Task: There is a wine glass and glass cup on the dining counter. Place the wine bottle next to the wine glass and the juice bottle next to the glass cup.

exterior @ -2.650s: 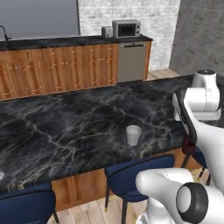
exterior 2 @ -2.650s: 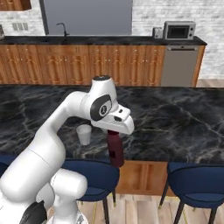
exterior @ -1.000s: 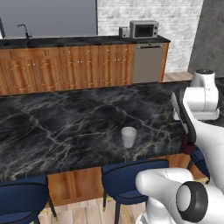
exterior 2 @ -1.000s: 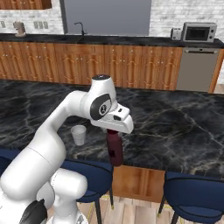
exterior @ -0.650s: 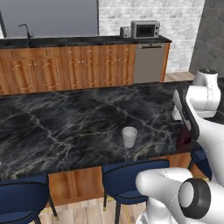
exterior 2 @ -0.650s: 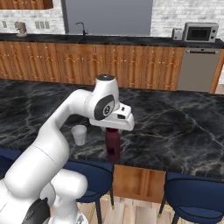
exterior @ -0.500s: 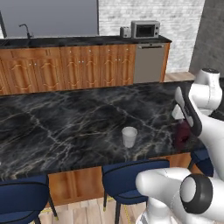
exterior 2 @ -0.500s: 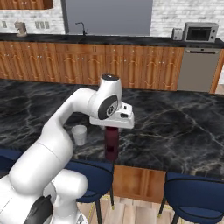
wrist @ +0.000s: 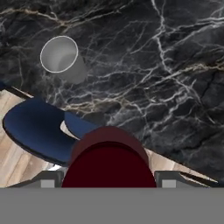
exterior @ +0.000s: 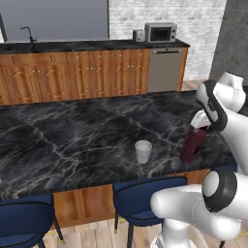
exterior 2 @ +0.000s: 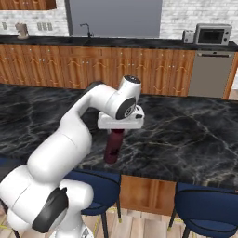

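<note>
My gripper (exterior: 199,131) (exterior 2: 116,130) is shut on the juice bottle (exterior: 193,146) (exterior 2: 113,147) (wrist: 109,157), a short dark maroon bottle held tilted over the front edge of the dining counter (exterior: 72,140) (exterior 2: 186,135) (wrist: 175,65). The glass cup (exterior: 143,151) (wrist: 61,57), a whitish tumbler, stands upright on the black marble to the bottle's left, a short gap away. Whether the bottle's base touches the slab I cannot tell. In the right base view my arm hides the cup. The wine glass and the wine bottle are out of view.
Blue stools (exterior: 145,193) (exterior 2: 204,204) (wrist: 35,127) sit under the counter's front edge. Behind the counter runs a wood cabinet row with a sink, a dishwasher (exterior: 164,70) and a microwave (exterior: 161,32).
The base shifted sideways early on, then held still. My arm has carried the juice bottle forward from beyond the front edge to over the counter, closer to the glass cup.
</note>
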### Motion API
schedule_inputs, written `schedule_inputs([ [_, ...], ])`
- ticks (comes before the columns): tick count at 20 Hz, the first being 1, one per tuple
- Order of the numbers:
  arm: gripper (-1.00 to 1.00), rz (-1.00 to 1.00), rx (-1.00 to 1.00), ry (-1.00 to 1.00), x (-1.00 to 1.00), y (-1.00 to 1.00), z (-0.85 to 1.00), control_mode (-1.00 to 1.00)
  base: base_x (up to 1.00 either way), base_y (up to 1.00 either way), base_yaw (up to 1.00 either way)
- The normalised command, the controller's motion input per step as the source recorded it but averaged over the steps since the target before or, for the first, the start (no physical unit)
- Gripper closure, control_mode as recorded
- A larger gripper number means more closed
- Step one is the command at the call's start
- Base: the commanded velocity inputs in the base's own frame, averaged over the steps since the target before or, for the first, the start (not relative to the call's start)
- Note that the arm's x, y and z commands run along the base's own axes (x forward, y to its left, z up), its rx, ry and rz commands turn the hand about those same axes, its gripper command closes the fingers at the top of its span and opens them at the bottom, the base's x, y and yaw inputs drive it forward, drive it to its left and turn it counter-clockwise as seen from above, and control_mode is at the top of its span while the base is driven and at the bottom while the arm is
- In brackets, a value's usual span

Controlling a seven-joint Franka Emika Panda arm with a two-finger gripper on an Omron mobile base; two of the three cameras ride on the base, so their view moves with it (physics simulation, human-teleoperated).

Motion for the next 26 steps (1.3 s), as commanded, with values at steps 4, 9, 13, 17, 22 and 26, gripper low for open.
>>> schedule_inputs([
  [4,1.00,0.16,-0.01,-0.01,0.36,0.16,0.00,-1.00,0.00,0.00,0.00],
  [9,1.00,0.02,-0.07,-0.04,0.39,0.24,-0.06,-1.00,0.00,0.00,0.00],
  [13,1.00,0.00,-0.12,-0.08,0.30,0.24,-0.05,-1.00,0.00,0.00,0.00],
  [17,1.00,-0.01,-0.05,-0.04,0.34,0.28,-0.10,-1.00,0.00,0.00,0.00],
  [22,1.00,0.00,0.00,-0.01,0.27,0.24,-0.15,-1.00,0.00,0.00,0.00],
  [26,1.00,0.00,0.00,0.00,0.22,0.17,-0.18,-1.00,0.00,0.00,0.00],
])
